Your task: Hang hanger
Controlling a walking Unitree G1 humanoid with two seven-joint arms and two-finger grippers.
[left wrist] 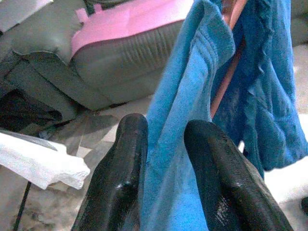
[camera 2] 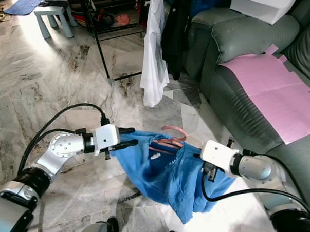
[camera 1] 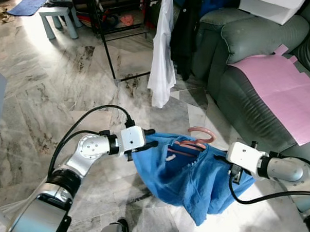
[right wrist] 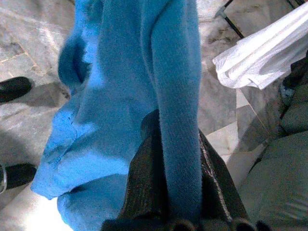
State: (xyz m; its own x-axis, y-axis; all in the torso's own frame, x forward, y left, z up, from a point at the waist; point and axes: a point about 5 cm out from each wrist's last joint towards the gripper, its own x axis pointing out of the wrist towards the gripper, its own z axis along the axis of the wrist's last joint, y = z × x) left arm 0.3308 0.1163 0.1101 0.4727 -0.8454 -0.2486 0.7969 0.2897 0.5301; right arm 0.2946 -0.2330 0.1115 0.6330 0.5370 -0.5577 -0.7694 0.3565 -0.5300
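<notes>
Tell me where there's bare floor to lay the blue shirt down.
Bare marble floor lies left of the black rack and white garment. It is crowded between that garment and the green sofa. Both the left hand and right hand hold the blue shirt.

Grey-veined marble floor (camera 1: 53, 91) spreads before me, bright with daylight. To my right sits a dark green sofa (camera 1: 250, 58) with a pink sheet (camera 1: 284, 91). Ahead stands a black rack (camera 1: 113, 21) and a pale stool (camera 1: 59, 17).

Marble floor (camera 1: 53, 86). Green sofa (camera 1: 251, 43) at right, pink sheet (camera 1: 280, 85) on seat. White shirt (camera 1: 162, 54) hangs from black rack (camera 1: 104, 31). Small stool (camera 1: 59, 14), blue mat (camera 1: 27, 5) beyond.
</notes>
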